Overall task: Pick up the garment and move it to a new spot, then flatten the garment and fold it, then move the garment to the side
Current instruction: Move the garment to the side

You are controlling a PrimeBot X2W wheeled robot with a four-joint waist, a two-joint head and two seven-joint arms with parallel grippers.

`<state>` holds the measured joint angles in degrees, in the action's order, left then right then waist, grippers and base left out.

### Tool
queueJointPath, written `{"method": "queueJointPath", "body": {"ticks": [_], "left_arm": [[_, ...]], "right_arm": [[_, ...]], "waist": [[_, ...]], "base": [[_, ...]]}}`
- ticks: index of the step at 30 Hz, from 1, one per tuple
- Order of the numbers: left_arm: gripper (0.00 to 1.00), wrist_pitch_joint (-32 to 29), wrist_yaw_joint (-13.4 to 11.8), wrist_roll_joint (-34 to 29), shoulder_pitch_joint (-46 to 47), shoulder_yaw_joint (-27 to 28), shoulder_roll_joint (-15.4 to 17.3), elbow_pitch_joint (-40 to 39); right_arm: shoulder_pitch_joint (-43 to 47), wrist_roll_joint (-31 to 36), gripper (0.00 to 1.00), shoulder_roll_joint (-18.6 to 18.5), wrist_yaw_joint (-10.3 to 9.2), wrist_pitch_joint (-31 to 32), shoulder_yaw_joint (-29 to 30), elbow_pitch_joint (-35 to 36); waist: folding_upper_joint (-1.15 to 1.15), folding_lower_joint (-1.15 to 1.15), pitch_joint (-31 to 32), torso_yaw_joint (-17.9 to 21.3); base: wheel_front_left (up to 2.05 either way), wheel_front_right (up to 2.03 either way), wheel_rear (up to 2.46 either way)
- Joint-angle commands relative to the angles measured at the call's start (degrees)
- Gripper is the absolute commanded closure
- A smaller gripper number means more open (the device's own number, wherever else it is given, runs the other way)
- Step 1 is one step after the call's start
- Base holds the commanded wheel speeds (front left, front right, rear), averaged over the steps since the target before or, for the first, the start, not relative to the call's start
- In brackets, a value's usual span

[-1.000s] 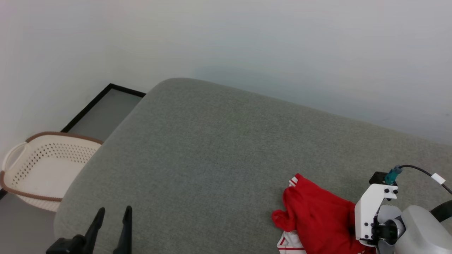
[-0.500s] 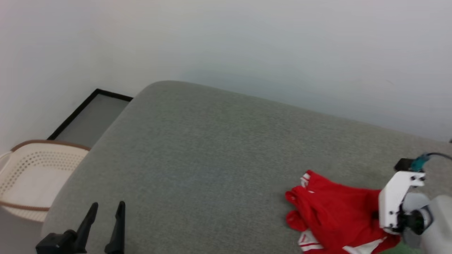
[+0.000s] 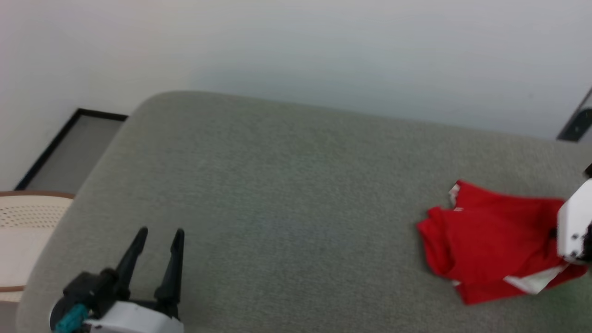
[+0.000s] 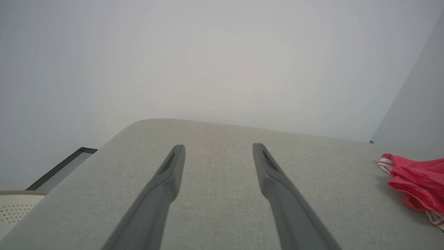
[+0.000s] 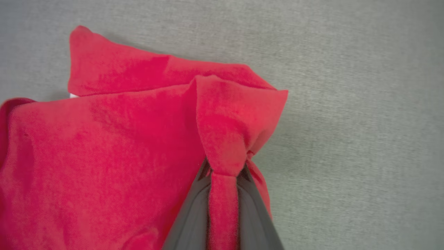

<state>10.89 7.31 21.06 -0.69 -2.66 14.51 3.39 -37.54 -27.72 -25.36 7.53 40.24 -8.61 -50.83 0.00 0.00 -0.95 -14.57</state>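
Note:
The garment [image 3: 490,240], a crumpled red shirt with white trim, lies on the grey cushion [image 3: 296,185] at the right of the head view. In the right wrist view my right gripper [image 5: 224,166] is shut on a pinched fold of the red garment [image 5: 104,146], which bunches between the two dark fingers. The right wrist's white housing [image 3: 573,226] covers the garment's right edge in the head view. My left gripper [image 3: 159,236] stands open at the lower left, nothing between its fingers. In the left wrist view the left gripper [image 4: 218,149] hovers over bare cushion, with the garment [image 4: 416,184] far to the right.
A cream perforated laundry basket [image 3: 23,231] with a brown rim stands on the floor off the cushion's left edge. A pale wall [image 3: 296,46] runs behind the cushion. A black-framed floor panel [image 3: 69,148] lies at the back left.
The head camera has swung, so the whole scene shifted. The right gripper has closed on a fold of the garment. The left gripper stays open.

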Motion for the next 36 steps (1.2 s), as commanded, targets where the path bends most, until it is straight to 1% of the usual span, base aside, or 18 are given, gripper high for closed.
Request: {"method": "queueJointPath", "body": {"ticks": [1,12,15,18,21,22,28,33,36], "left_arm": [[0.0,0.31,0.17,-0.13,1.48,-0.16,0.32,-0.17],[0.0,1.63,0.2,0.54,8.89,-0.68,2.14,-0.88],[0.0,2.01,0.21,0.58,10.51,-0.85,2.48,-0.95],[0.0,2.31,0.2,0.26,11.75,-1.36,2.6,-0.85],[0.0,2.49,0.13,0.17,12.73,-1.56,2.91,-0.68],[0.0,2.56,0.14,0.26,13.08,-1.69,2.92,-0.69],[0.0,2.86,0.15,0.61,14.9,-1.88,3.84,-0.26],[0.0,3.15,0.14,0.68,16.14,-2.16,4.31,-0.07],[0.0,3.23,0.14,0.65,17.28,-2.44,4.43,-0.49]], "right_arm": [[-1.48,-0.07,1.0,-1.13,-0.11,-0.04,-0.49,0.63],[-8.21,-2.54,1.0,-11.16,-0.11,1.73,-1.72,6.49],[-9.37,-3.13,1.0,-13.24,-0.1,2.35,-1.56,8.25],[-9.97,-3.57,1.0,-15.95,-0.11,3.04,-1.24,9.9],[-9.89,-4.23,1.0,-17.48,-0.1,4.28,-1.38,12.17],[-9.87,-4.42,1.0,-18.74,-0.11,4.57,-1.32,12.76],[-9.0,-5.76,1.0,-23.1,-0.11,8.07,-2.41,17.83],[-8.35,-6.34,1.0,-26.33,-0.1,10.75,-1.28,21.74],[-8.11,-6.87,1.0,-27.59,-0.1,11.78,0.31,23.91]], "waist": [[0.0,0.0,-3.34,2.91],[0.0,0.0,-13.69,8.45],[0.0,0.0,-15.87,9.75],[0.0,0.0,-17.51,10.85],[0.0,0.0,-18.75,11.95],[0.0,0.0,-19.22,12.23],[0.0,0.0,-21.53,14.24],[0.0,0.0,-23.15,15.44],[0.0,0.0,-24.69,15.97]], "base": [[0.0,0.0,0.0],[0.0,0.0,0.0],[0.0,0.0,0.0],[0.0,0.0,0.0],[0.0,0.0,0.0],[0.0,0.0,0.0],[0.0,0.0,0.0],[0.0,0.0,0.0],[0.0,0.0,0.0]]}}
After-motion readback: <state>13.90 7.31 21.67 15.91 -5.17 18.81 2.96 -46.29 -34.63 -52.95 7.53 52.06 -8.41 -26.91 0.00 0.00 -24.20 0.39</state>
